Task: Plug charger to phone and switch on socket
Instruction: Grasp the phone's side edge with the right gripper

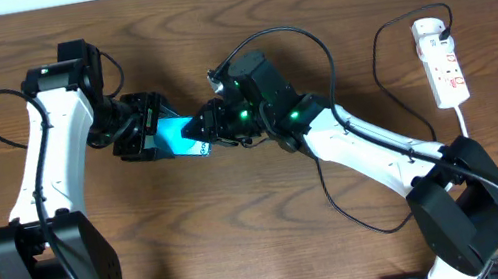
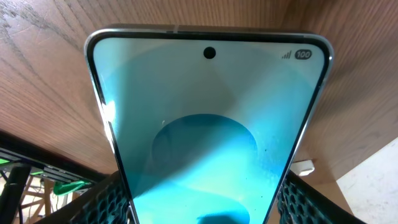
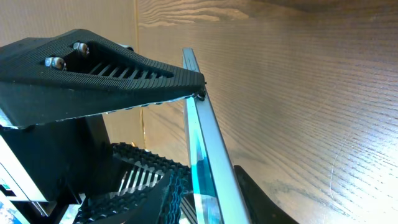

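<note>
The teal-screened rectangular smartphone (image 1: 177,131) was held over the brown wooden desk (image 1: 208,14), grasped by the left hand (image 1: 155,137). Its edge was touched by the right hand (image 1: 206,126), jaws narrowed. The tip of the thin black charger cable (image 1: 377,49) was not pinched there. Plugging appeared unfinished, and the white elongated power strip (image 1: 443,61) was yet to be switched.

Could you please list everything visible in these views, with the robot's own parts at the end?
phone: 1, teal screen, left of centre
socket: 1, white with red markings, far right
charger: 1, black cable, plugged into the socket and looping left
table: 1, brown wood, under everything
left gripper: 1, black, closed on the phone's sides
right gripper: 1, black, at the phone's other end; grip unclear
</note>
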